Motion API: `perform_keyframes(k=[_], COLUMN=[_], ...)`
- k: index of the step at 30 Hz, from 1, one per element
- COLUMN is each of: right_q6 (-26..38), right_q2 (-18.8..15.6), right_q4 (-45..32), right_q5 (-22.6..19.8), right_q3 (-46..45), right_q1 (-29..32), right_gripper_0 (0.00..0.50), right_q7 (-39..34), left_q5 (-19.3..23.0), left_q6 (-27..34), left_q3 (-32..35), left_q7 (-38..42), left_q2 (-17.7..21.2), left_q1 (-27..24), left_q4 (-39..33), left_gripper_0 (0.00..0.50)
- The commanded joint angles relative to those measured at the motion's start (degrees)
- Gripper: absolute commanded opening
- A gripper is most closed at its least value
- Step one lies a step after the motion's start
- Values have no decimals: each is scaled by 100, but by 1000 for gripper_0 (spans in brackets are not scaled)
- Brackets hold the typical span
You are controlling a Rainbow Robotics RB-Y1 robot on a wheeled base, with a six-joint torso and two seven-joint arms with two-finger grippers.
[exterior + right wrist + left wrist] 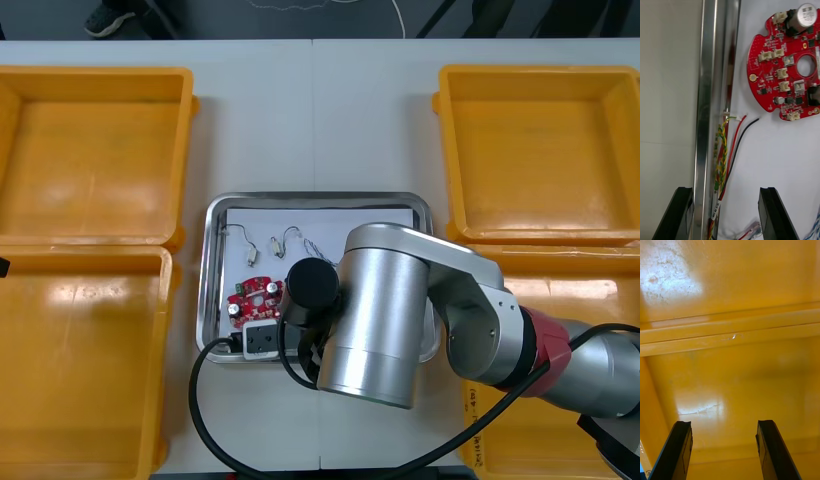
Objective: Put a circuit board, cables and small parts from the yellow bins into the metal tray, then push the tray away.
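Right pincer (725,193) spread, straddling rim of shiny metal tray (213,250), frame centre. Left pincer (724,427) spread over yellow plastic bin (730,382). Tray likely rigid, slick; push at rim.

red circuit board (771,75), yellow bins (95,130), white-lined tray (330,218)

Red circuit board (784,67) flat in metal tray (212,285) w/ red/yellow cable (723,146) along tray wall.

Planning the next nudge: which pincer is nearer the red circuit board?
Right. The right pincer hangs open over the metal tray's rim, the circuit board just ahead of it. The left pincer is open over a yellow bin, off the tray.
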Motion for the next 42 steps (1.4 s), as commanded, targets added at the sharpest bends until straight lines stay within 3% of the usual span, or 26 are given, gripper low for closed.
perform_keyframes(k=[1, 15, 42], right_q6=[-60, -104, -271], right_q2=[224, 611, 699], right_q4=[95, 561, 966], right_q5=[21, 30, 232], right_q3=[185, 370, 651], right_q1=[-203, -203, -203], right_gripper_0=[500, 500, 500], right_q7=[89, -7, -104], left_q5=[-26, -26, -26], left_q6=[36, 36, 36], left_q3=[178, 178, 178], left_q7=[678, 678, 678], left_q2=[266, 266, 266], left_q1=[152, 152, 152], left_q4=[-174, -174, -174], left_gripper_0=[500, 500, 500])
